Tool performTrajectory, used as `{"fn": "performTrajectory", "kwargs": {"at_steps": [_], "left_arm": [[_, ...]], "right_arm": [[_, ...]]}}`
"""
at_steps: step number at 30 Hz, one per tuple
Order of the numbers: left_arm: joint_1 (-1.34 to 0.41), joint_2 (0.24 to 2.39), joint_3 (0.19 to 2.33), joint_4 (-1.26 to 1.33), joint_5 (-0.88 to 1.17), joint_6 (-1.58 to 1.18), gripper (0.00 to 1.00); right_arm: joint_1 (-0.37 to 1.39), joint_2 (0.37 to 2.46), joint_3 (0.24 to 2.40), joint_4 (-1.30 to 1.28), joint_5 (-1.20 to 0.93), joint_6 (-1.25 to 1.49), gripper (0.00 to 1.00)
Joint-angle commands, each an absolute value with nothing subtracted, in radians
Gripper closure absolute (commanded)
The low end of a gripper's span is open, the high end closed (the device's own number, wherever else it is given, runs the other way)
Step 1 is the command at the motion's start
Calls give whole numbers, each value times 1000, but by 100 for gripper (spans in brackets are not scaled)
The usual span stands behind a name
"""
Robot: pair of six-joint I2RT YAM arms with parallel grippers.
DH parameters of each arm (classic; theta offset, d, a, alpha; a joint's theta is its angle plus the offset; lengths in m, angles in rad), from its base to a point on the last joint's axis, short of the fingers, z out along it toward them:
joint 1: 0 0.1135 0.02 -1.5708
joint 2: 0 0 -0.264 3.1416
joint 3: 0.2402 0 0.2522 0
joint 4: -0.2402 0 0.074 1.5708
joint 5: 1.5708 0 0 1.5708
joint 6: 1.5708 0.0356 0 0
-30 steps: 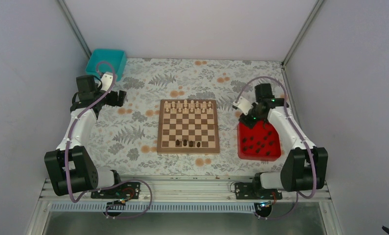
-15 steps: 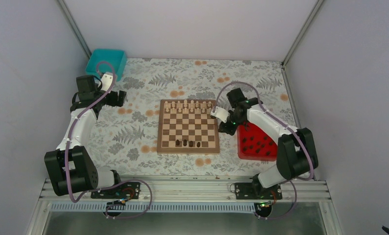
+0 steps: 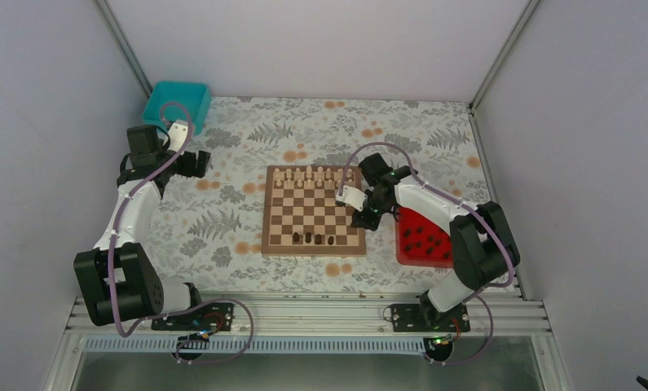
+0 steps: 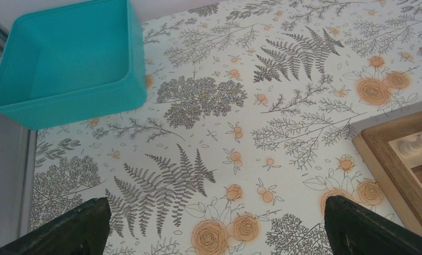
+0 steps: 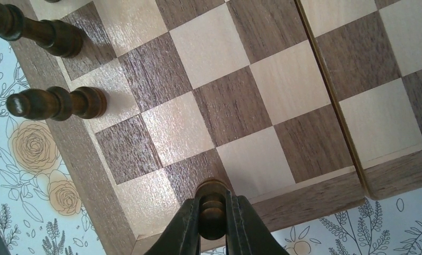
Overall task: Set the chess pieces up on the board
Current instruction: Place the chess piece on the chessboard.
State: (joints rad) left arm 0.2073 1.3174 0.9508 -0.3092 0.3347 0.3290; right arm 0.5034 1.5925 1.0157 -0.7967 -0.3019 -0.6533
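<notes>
Wood in tan and dark brown squares, the board (image 3: pixel 314 213) lies at the middle of the floral tablecloth (image 3: pixel 222 220). The right gripper (image 5: pixel 213 203) hangs over the board's right edge, its jaws pinched narrow on one dark chess piece (image 5: pixel 212 213), which is upright between the fingers. A short line of dark chess pieces (image 3: pixel 312 239) stands in the board's near row, and others lie in the red tray (image 3: pixel 425 262) just right of the board. Pale pieces (image 3: pixel 316 174) line the far row. The left gripper (image 3: pixel 193 163) hovers well to the left, near the teal bin (image 3: pixel 176 102), jaws spread wide around nothing.
</notes>
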Motion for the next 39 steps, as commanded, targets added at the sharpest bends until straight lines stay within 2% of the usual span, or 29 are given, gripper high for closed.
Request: {"fn": "performTrajectory", "kwargs": {"at_steps": [1, 27, 35, 39], "left_arm": [[215, 1328, 959, -304, 359, 333, 0], [216, 1337, 957, -299, 353, 333, 0], [216, 1335, 957, -299, 353, 333, 0], [217, 1335, 957, -298, 352, 333, 0]], "right_arm": [[515, 1614, 1005, -774, -301, -638, 92], [546, 1619, 996, -794, -245, -629, 91], [547, 1602, 1003, -811, -264, -636, 78], [547, 1568, 1009, -823, -260, -637, 65]]}}
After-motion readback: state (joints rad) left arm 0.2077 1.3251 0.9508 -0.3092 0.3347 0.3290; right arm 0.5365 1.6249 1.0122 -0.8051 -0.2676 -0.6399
